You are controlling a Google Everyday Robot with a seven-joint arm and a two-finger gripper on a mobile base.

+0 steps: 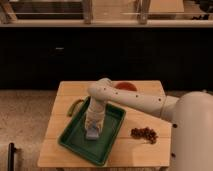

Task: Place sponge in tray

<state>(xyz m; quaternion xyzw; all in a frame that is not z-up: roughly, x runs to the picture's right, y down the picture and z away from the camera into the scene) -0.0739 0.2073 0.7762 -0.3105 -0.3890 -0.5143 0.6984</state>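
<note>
The dark green tray [75, 145] lies at an angle on the wooden table. The grey-blue sponge [92, 134] is inside the tray, low over or on its flat bottom. My gripper [93, 128] reaches down into the tray from the white arm and sits right over the sponge, its lower end touching it. The arm hides the tray's middle.
A dark brown clustered lump [144, 133] lies on the table right of the tray. A small curved green-yellow object [75, 106] lies at the tray's upper left. A red round thing [126, 86] sits behind the arm. The wooden table [135, 155] has edges close by.
</note>
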